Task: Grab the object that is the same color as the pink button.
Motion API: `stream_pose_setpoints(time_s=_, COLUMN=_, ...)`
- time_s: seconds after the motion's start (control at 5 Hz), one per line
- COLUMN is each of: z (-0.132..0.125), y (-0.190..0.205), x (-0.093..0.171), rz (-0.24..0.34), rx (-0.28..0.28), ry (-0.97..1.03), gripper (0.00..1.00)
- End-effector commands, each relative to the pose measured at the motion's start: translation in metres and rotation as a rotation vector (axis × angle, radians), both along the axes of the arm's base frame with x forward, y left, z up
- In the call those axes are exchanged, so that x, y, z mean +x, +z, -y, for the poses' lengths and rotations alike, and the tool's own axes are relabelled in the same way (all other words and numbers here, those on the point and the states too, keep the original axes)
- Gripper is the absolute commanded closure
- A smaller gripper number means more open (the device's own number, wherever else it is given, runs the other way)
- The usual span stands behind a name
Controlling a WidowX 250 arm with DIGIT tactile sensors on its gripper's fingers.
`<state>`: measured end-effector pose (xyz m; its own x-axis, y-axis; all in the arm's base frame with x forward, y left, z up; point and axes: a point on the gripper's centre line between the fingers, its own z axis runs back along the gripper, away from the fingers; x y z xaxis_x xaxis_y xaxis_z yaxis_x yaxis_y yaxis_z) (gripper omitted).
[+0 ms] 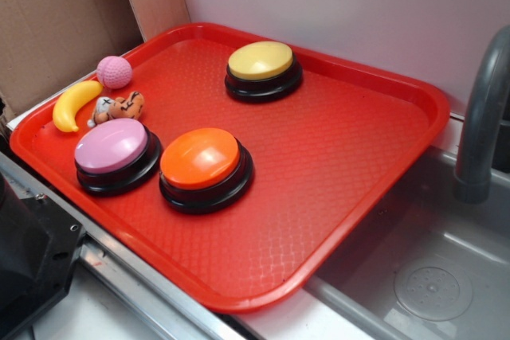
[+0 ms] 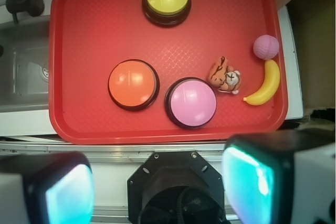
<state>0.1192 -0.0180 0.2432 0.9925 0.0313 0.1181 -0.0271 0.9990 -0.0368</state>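
The pink ball [image 1: 115,72] lies on the red tray [image 1: 335,165] midway along its left edge as the exterior view shows it, close to the rim and clear of any hold. Its colour matches the pink button [image 1: 113,149], which stands near the front edge of the tray; this makes the ball the item to be taken.

Just beside the ball lies the yellow banana [image 1: 75,104], its upper tip close to or touching the ball; which of the two cannot be settled. The small orange-and-white plush toy [image 1: 118,107] rests between banana and pink button, near the ball but apart from it. The orange button [image 1: 203,162] sits against the pink one, and the yellow button [image 1: 261,65] stands well apart at the back. A sink [image 1: 430,276] with a grey faucet [image 1: 482,117] adjoins the tray.

The gripper [image 2: 157,187] hangs high above the tray's near edge, well apart from the ball. Its jaws stand wide apart with nothing between them; the two pads [image 2: 249,182] frame the bottom of the wrist view.

In judgement, the reach has not begun. The banana and the tray rim crowd the ball, leaving little room for the jaws to descend on either side.
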Motion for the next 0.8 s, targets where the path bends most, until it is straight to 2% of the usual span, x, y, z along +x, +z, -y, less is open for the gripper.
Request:
stream_pose_setpoints(time_s=0.0, z=0.000, y=0.000, x=0.000, rz=0.000, rx=0.000, ry=0.000, gripper=0.00)
stream_pose_setpoints(time_s=0.6, z=-0.045, y=-0.020, x=0.031, rz=0.025, rx=-0.007, ry=0.257, gripper=0.00)
